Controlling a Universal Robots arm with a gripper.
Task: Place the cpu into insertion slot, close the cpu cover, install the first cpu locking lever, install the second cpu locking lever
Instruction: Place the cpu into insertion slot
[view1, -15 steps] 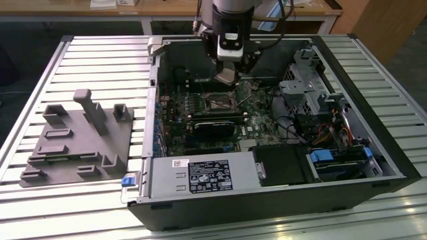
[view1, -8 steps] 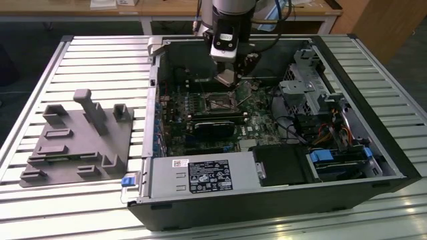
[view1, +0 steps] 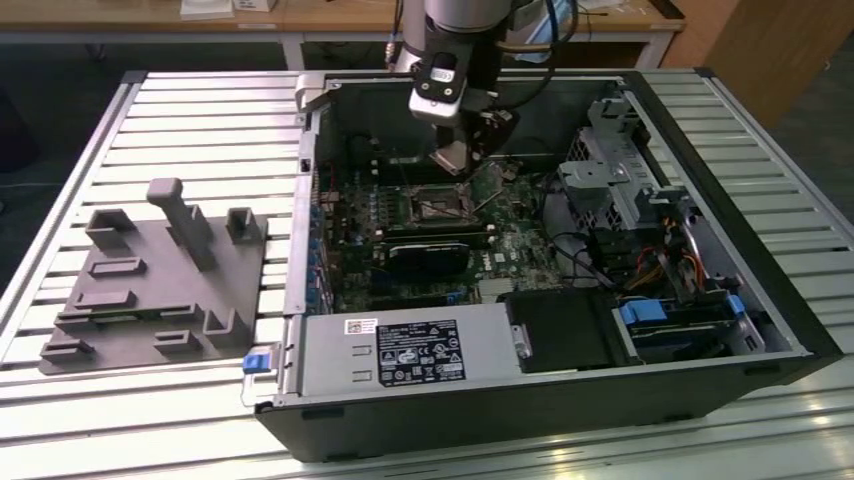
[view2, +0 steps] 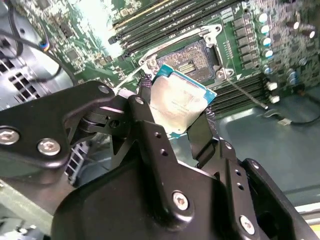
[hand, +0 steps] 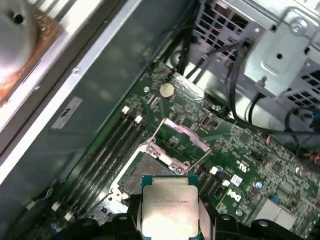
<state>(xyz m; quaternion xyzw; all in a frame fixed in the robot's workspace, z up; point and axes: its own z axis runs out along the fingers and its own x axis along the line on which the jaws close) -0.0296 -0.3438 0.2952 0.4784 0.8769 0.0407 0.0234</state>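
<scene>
My gripper (view2: 177, 103) is shut on the cpu (view2: 181, 102), a pale silvery square chip pinched at two opposite edges between black fingers (view2: 201, 141). The chip hangs tilted just above the green board, close beside the insertion slot (view2: 192, 61), whose dark centre lies bare. In the first wrist view the cpu (hand: 169, 207) sits between the gripper (hand: 170, 222) fingers, next to the insertion slot (hand: 145, 172), and the cpu cover (hand: 184, 134) stands swung up beyond it. In the exterior view the gripper (view1: 451, 165) hovers over the insertion slot (view1: 434, 205) inside the open case.
A black part (view1: 427, 255) lies just in front of the socket. A grey power supply (view1: 400, 350) fills the case's near corner. A drive cage (view1: 614, 180) and cables (view1: 654, 260) crowd the exterior view's right. A grey fixture plate (view1: 147, 280) rests outside on the exterior view's left.
</scene>
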